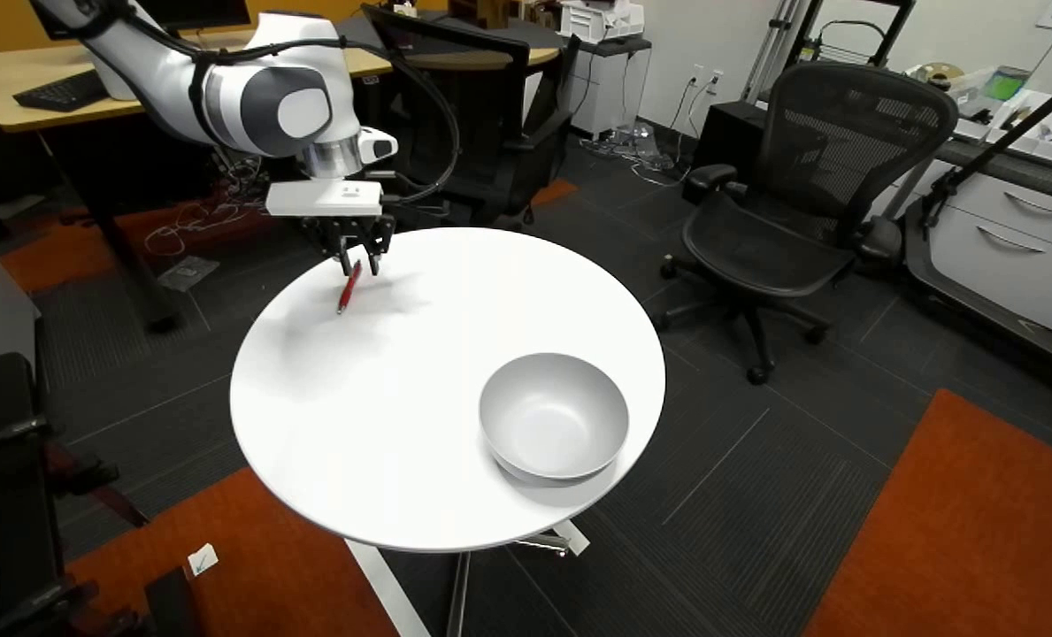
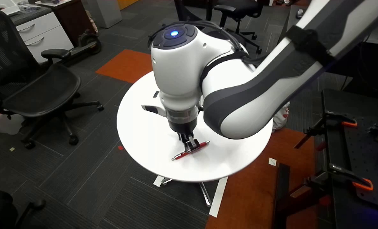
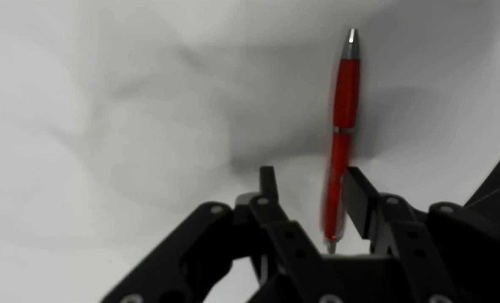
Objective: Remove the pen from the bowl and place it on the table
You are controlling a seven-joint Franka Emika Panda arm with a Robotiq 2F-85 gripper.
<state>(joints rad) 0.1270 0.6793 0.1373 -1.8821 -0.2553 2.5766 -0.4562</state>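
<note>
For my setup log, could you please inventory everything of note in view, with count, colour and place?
table: 1, white, central in both exterior views
bowl: 1, grey, near the table's edge
pen: 1, red, on the table
chairs: at least 2, black, around the table
desk: at least 1, wood-coloured, back of an exterior view
workbench: 1, black, beside the table
drawer unit: 1, white, near a chair
floor patches: several, orange, around the table
arm: 1, white and grey, over the table
gripper: 1, black, open, at the pen
</note>
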